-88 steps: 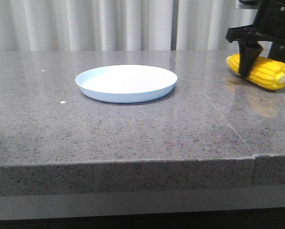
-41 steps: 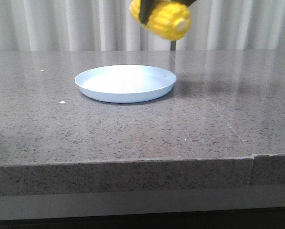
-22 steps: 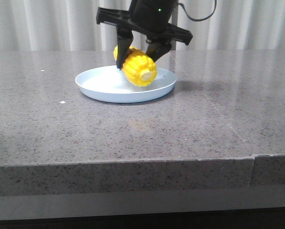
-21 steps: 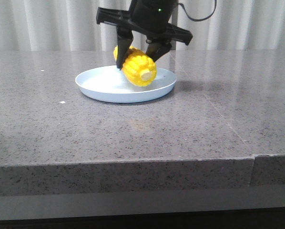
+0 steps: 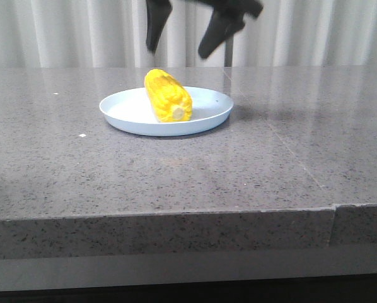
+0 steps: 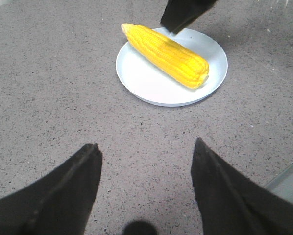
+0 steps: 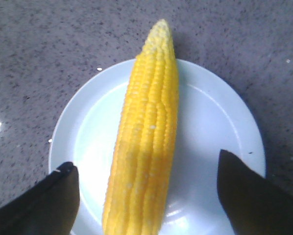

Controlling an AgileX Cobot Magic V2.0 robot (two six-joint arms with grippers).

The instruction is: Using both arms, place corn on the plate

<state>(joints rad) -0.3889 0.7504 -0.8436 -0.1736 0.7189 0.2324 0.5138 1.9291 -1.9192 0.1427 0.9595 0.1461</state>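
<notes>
The yellow corn (image 5: 168, 95) lies on its side on the pale blue-white plate (image 5: 207, 106), stub end toward the camera. My right gripper (image 5: 179, 49) hangs open and empty straight above it, clear of the corn. In the right wrist view the corn (image 7: 146, 147) lies lengthwise between the spread fingers of my right gripper (image 7: 145, 160) on the plate (image 7: 210, 127). In the left wrist view my left gripper (image 6: 146, 145) is open and empty over bare table, short of the plate (image 6: 151, 85) and corn (image 6: 168, 54). It is out of the front view.
The grey speckled stone table (image 5: 176, 183) has a front edge near the camera and a seam (image 5: 289, 151) running back on the right. White curtains (image 5: 81, 31) hang behind. One right finger (image 6: 183, 12) shows above the plate in the left wrist view.
My right gripper carried the corn from the far right to the plate, lowered it, let go and rose. The corn now rests on the plate.
</notes>
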